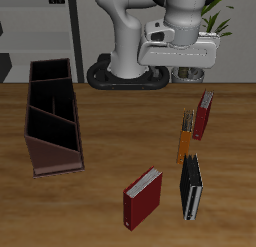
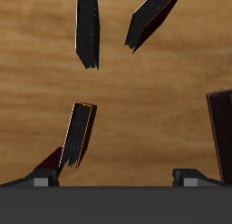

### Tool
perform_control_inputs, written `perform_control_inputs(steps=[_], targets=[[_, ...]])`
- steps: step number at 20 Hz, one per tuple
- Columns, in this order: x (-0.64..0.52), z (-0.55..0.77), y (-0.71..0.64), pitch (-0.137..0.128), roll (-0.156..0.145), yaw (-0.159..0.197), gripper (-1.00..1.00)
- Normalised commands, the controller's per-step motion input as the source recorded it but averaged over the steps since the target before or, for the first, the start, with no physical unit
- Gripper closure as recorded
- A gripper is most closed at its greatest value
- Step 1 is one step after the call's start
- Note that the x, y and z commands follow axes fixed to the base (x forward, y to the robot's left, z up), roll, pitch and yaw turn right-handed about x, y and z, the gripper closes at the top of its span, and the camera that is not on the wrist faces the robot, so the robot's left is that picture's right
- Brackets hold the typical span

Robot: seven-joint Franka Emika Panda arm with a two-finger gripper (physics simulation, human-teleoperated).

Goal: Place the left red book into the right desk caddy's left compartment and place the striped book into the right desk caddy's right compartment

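Gripper (image 1: 193, 71) is up high at the far side of the table (image 1: 110, 121), roughly over the left red book (image 1: 204, 114) but well above it, holding nothing. Wrist cam shows both fingertip pads spread wide w/ mostly bare wood between, so jaws are fully apart; looks like the approach pose for the first pick, my read. All books stand upright on their edges, none touched yet. Left red book is the farthest back, slim and tilted, just beside the thin orange book (image 1: 185, 134); the two nearly touch at one end, which could crowd a finger on that side. Striped book (image 1: 190, 186) is nearer the front edge, just past the orange one's near end, apart from it. The squarer bright red book (image 1: 143, 197) w/ thick white page block sits near the front edge beside the striped one; decoy, ignore. Right desk caddy (image 1: 50, 116) is well apart across the table, open top up, all three sections look empty: left compartment (image 1: 52, 134) w/ slanted divider toward the near end, right compartment (image 1: 50, 71) at the far end. Long carry for both books. No readable text, logos or labels anywhere; covers too small to tell.
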Motion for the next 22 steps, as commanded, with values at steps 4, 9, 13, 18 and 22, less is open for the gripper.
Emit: perform_control_inputs(steps=[4, 9, 13, 18, 22], targets=[[-0.07, -0.22, 0.26, 0.020, 0.002, -0.048, -1.00], [-0.24, -0.15, 0.20, -0.006, -0.040, -0.080, -1.00], [-0.36, -0.06, 0.20, -0.065, -0.060, -0.042, -1.00], [-0.52, -0.18, 0.36, -0.093, -0.057, -0.051, -1.00], [-0.31, -0.18, 0.22, -0.021, -0.016, -0.020, -1.00]])
